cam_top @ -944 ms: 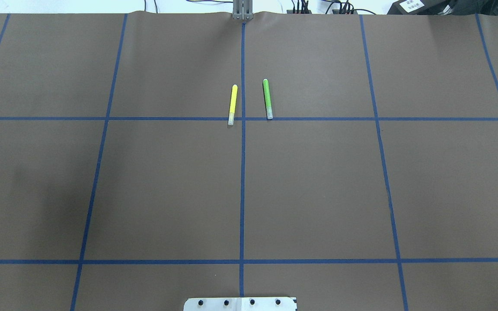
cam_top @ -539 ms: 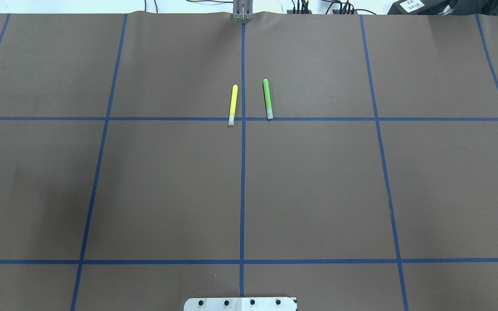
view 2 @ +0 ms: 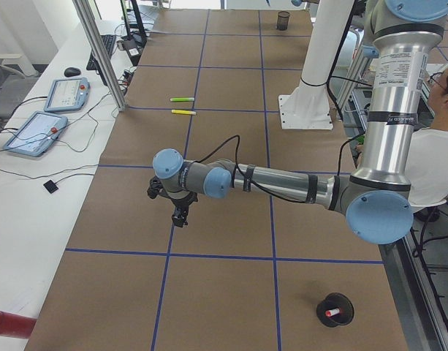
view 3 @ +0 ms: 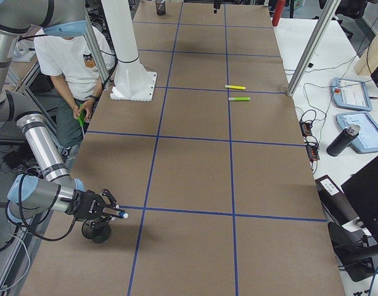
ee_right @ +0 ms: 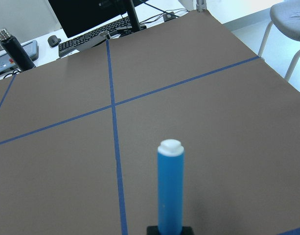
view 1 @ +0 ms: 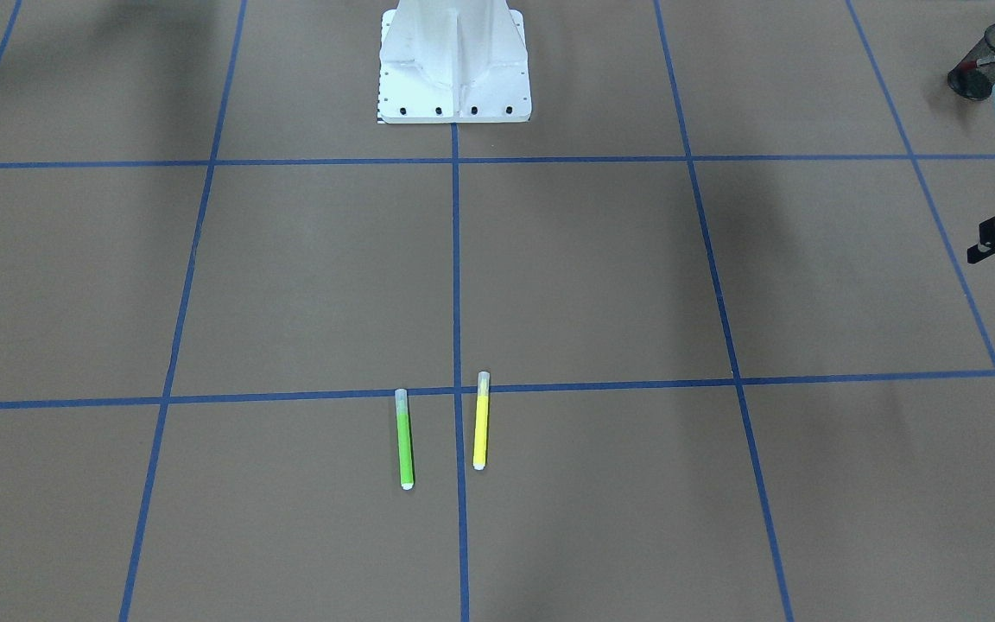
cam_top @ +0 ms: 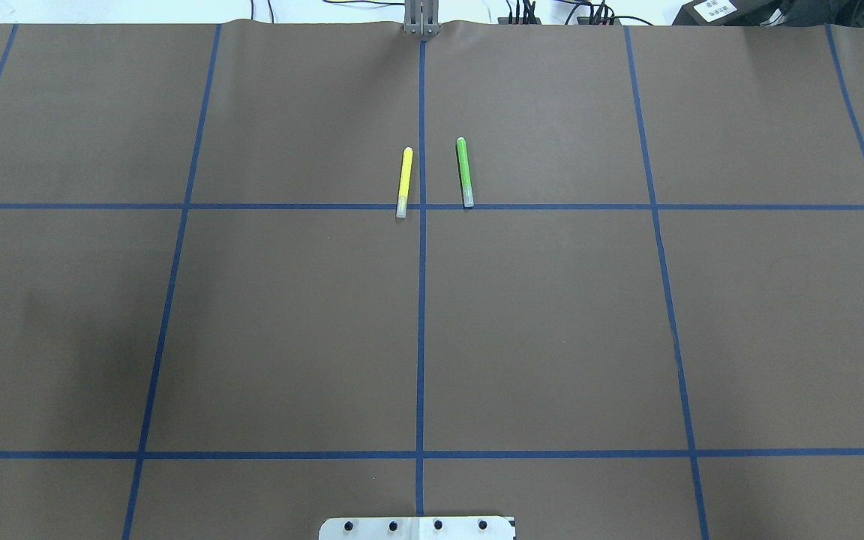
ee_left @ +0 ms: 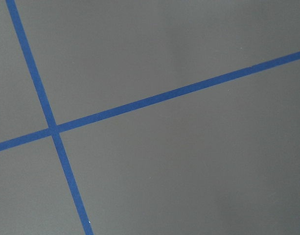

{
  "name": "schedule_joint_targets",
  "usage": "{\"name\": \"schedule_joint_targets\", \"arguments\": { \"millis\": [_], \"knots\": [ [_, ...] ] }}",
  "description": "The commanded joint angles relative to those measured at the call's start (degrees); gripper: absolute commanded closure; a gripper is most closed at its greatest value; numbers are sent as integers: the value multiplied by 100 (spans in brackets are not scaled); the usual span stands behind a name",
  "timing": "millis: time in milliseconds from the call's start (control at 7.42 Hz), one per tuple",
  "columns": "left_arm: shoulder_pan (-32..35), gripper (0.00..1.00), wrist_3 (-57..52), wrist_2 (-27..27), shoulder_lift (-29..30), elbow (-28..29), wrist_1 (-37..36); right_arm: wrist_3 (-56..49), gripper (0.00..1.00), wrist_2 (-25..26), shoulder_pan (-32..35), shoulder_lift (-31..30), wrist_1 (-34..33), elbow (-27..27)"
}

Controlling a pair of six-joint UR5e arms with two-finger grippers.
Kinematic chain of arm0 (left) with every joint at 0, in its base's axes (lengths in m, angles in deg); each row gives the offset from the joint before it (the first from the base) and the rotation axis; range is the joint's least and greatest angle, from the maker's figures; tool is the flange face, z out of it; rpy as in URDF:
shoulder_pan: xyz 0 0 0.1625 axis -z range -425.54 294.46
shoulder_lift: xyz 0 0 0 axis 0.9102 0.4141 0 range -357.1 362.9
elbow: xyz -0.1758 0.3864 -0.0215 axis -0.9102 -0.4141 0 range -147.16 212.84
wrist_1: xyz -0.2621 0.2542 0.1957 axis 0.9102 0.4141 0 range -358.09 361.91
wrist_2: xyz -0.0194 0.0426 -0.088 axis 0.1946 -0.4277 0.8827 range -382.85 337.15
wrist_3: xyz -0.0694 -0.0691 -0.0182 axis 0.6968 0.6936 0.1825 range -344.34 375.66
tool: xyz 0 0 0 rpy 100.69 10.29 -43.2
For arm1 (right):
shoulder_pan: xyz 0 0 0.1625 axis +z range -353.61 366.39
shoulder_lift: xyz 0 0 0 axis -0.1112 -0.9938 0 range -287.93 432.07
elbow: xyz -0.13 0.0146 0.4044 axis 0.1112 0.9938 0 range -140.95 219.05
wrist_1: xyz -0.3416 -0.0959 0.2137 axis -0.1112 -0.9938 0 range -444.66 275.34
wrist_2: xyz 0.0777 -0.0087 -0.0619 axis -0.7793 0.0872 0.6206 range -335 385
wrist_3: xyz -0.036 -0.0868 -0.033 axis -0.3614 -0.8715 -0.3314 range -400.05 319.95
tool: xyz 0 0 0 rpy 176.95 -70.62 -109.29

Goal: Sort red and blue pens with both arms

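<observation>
The blue pen [ee_right: 170,188] stands up from my right gripper [ee_right: 170,229], which is shut on its lower end. In the exterior right view that gripper [view 3: 111,213] hangs just above a black cup [view 3: 97,232] near the table's near corner, with the blue pen's [view 3: 121,214] white tip poking out sideways. The red pen [view 2: 331,313] rests inside another black cup [view 2: 335,308] at the table's left end. My left gripper [view 2: 180,216] points down over bare brown table, well away from that cup; it is open.
A yellow pen [cam_top: 404,182] and a green pen [cam_top: 464,172] lie side by side near the centre line at the far side. The white pedestal [view 1: 454,60] stands at the robot's edge. A seated person [view 3: 78,68] is behind it.
</observation>
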Motion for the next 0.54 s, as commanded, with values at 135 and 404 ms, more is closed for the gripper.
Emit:
{"name": "schedule_joint_targets", "arguments": {
  "millis": [135, 404],
  "knots": [
    [9, 0, -1, 0, -10, -2, 1, -638, 100, -34, 329, -88, 369, 375],
    [9, 0, 8, 0, -10, -28, 1, -789, 100, 9, 408, -175, 387, 455]
  ]
}}
